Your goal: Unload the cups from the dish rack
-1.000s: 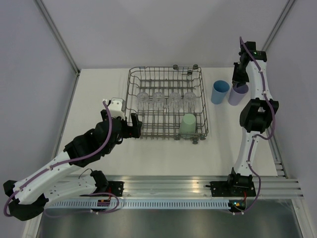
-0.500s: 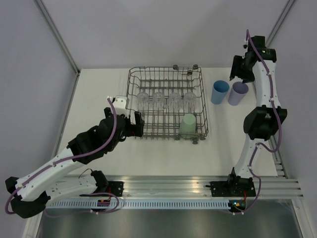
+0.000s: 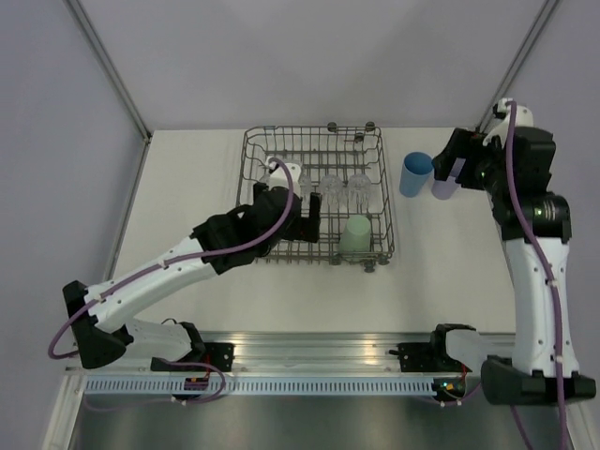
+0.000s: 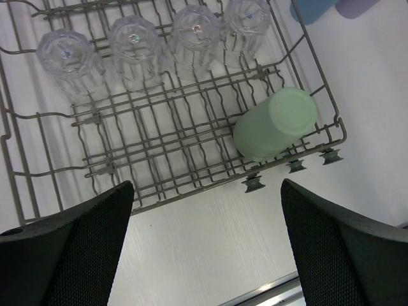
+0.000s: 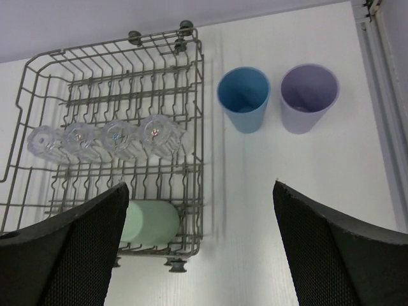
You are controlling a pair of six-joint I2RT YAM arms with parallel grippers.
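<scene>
right arm, change: my right gripper (image 5: pixel 199 185) has let go of the lavender cup (image 5: pixel 309 97) and pulled back above it; its jaws are now spread wide with nothing between them.
lavender cup, place: upright on the table (image 5: pixel 255 242), just beside the blue cup (image 5: pixel 243 97) without touching it, both to the right of the dish rack (image 4: pixel 166 146).
left arm, change: my left gripper (image 4: pixel 205 183) has swung in from the rack's left side and hangs over its near half; jaws spread wide, empty.
in the rack: the light green cup (image 4: pixel 275 124), upside down in the near right corner; four clear cups (image 4: pixel 135 48) in a row across the middle, seemingly mouth down.
tally: two cups out, five left inside.
meaning: as i judge it, the right side's placing is finished and the next pick falls to the left arm, which is already over the rack.
writing: none readable; i see no brand, label or print on cups, rack or table.
</scene>
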